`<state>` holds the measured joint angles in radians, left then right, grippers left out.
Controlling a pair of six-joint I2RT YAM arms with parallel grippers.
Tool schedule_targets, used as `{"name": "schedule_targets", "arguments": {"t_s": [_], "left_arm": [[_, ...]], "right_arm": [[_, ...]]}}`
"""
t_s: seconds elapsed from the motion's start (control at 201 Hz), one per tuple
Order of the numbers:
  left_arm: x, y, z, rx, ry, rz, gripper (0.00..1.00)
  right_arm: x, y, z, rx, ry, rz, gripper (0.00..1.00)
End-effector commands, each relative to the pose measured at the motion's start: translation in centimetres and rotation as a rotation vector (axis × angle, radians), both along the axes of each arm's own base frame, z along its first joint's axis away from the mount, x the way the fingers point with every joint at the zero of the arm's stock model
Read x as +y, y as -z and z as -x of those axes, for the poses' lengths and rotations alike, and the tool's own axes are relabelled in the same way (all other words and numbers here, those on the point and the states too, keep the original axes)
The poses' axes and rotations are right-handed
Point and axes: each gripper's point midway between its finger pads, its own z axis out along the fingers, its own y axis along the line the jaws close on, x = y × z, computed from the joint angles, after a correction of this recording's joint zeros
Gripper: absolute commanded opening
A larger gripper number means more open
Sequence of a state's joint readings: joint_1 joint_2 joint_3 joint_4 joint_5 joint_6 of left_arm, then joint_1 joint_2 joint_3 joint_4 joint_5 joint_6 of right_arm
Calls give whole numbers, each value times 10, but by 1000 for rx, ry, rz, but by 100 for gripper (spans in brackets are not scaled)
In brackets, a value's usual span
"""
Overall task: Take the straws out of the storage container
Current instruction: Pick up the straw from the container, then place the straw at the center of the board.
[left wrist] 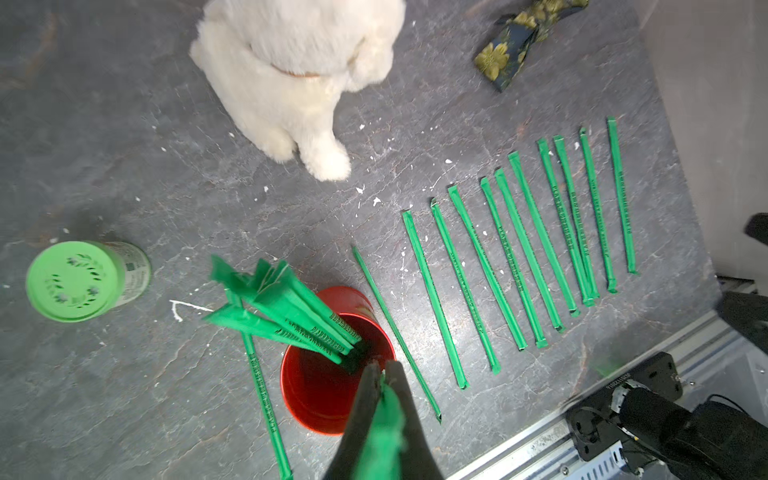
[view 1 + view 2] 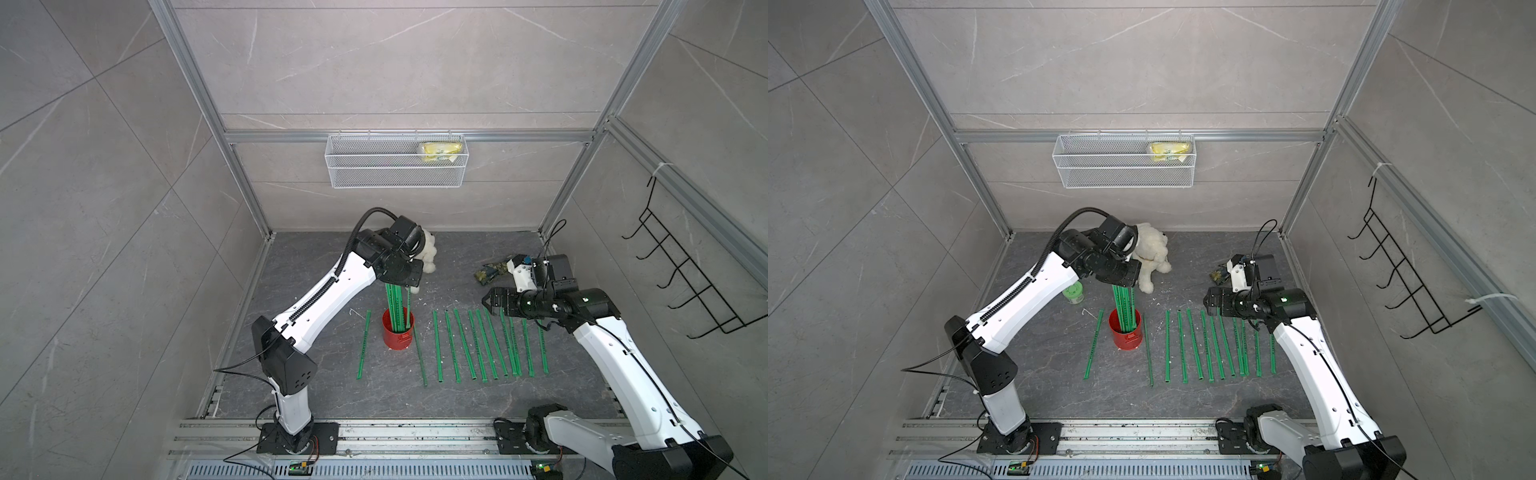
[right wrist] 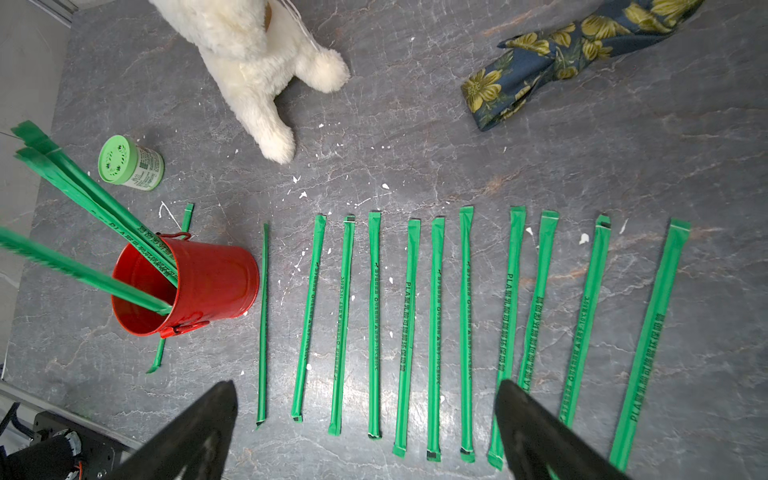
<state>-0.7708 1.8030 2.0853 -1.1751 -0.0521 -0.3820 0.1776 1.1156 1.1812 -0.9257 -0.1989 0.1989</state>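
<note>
The storage container, a small red can (image 2: 397, 334) (image 2: 1125, 334) (image 1: 324, 386) (image 3: 216, 282), stands upright on the dark floor. Several green straws (image 2: 394, 303) (image 2: 1122, 305) (image 1: 291, 309) (image 3: 95, 195) lean out of it. My left gripper (image 1: 384, 370) (image 2: 409, 286) hangs over the can's rim, shut on the top of one straw (image 1: 382, 419) whose lower end sits inside the can (image 3: 79, 274). Several more straws (image 2: 490, 345) (image 2: 1217, 345) (image 1: 519, 257) (image 3: 434, 324) lie in a row right of the can. My right gripper (image 3: 365, 384) (image 2: 488, 305) hovers open above that row's far ends, holding nothing.
A white plush toy (image 2: 428, 255) (image 1: 299, 75) sits behind the can, a green-lidded jar (image 2: 1073, 293) (image 1: 77, 280) to its left, a floral cloth (image 2: 492, 270) (image 3: 561, 54) at the back right. Single straws lie either side of the can (image 2: 363, 345) (image 2: 419, 357). A wire basket (image 2: 395, 174) hangs on the back wall.
</note>
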Motion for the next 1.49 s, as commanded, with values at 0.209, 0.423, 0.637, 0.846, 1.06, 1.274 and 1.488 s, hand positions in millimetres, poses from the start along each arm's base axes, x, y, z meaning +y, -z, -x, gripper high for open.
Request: {"name": "schedule_targets", "arguments": {"t_s": [0.209, 0.423, 0.637, 0.846, 1.06, 1.274, 1.488], "left_arm": [[101, -80, 46, -94, -72, -172, 6], [155, -38, 45, 71, -233, -254, 6], [182, 25, 34, 284, -330, -321, 6], [171, 90, 22, 476, -287, -360, 7], [157, 150, 10, 633, -245, -384, 7], [150, 187, 7, 715, -233, -397, 7], [154, 210, 9, 760, -234, -415, 7]], "right_arm": [[11, -14, -7, -22, -15, -50, 100], [13, -11, -6, -7, -22, -56, 100], [12, -7, -4, 5, -27, -48, 100], [10, 2, 1, 23, -25, -29, 100], [7, 9, 5, 35, -22, -18, 100], [5, 14, 6, 45, -21, -3, 100], [6, 17, 4, 49, -23, -4, 100]]}}
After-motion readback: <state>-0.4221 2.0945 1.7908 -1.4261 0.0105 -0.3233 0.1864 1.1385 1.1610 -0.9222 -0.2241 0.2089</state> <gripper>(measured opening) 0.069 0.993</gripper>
